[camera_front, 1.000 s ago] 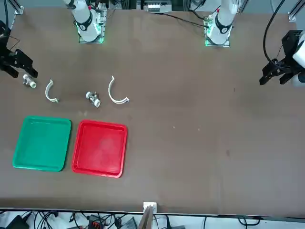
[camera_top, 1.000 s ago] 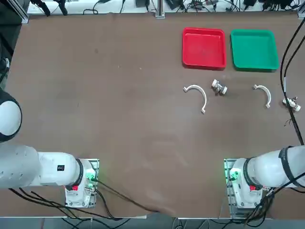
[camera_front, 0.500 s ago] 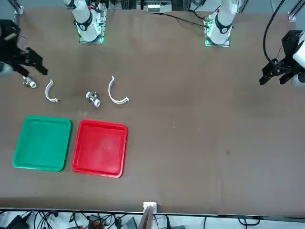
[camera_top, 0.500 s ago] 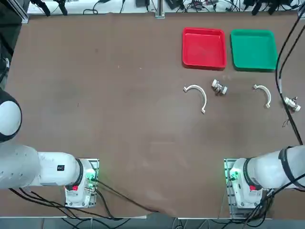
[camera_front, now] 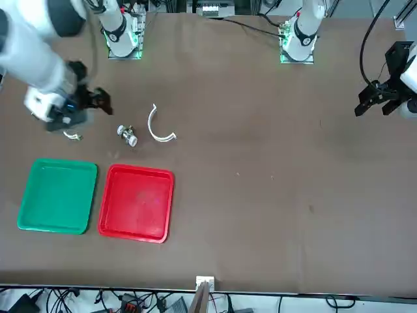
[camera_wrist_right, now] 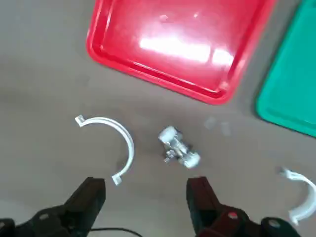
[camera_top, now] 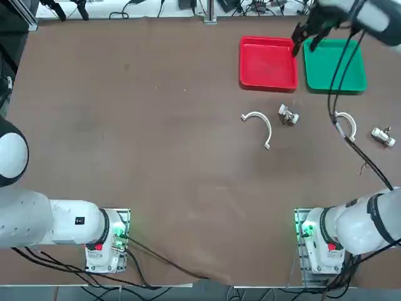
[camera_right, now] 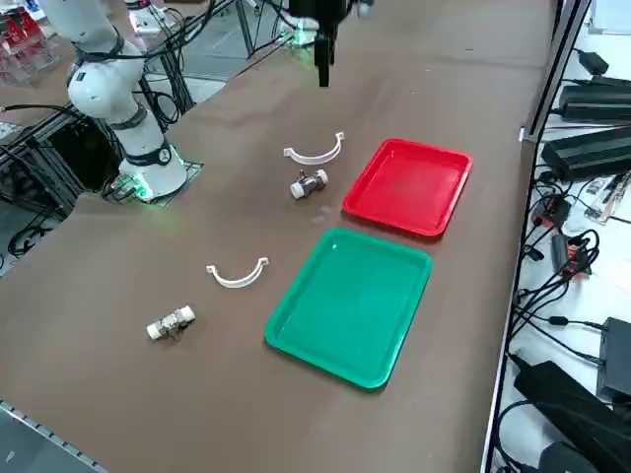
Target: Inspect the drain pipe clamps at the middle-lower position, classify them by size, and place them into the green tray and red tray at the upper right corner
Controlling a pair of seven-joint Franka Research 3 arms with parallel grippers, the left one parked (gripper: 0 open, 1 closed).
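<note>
The larger drain pipe clamp (camera_top: 258, 125) (camera_front: 159, 124) (camera_right: 315, 151) (camera_wrist_right: 111, 143) lies below the red tray (camera_top: 268, 63) (camera_front: 135, 202) (camera_right: 409, 185) (camera_wrist_right: 177, 44). The smaller clamp (camera_top: 345, 124) (camera_right: 237, 275) (camera_wrist_right: 301, 197) lies below the green tray (camera_top: 334, 66) (camera_front: 57, 195) (camera_right: 350, 304) (camera_wrist_right: 291, 103); the arm mostly hides it in the front view. My right gripper (camera_top: 304, 34) (camera_front: 98, 104) (camera_right: 322, 69) (camera_wrist_right: 145, 197) hangs open and empty high over the table. In the top view it overlaps the gap between the trays. Its wrist view looks down on the larger clamp.
One small silver-white fitting (camera_top: 288, 115) (camera_front: 128, 135) (camera_right: 310, 184) (camera_wrist_right: 177, 148) sits between the two clamps. Another fitting (camera_top: 383, 136) (camera_right: 171, 322) lies near the table's right edge. Both trays hold nothing. A black cable (camera_top: 341, 94) trails from the arm across the smaller clamp in the top view.
My right arm has swung in from the table's right edge to a spot high over the trays and clamps. The clamps, fittings and trays have not moved.
</note>
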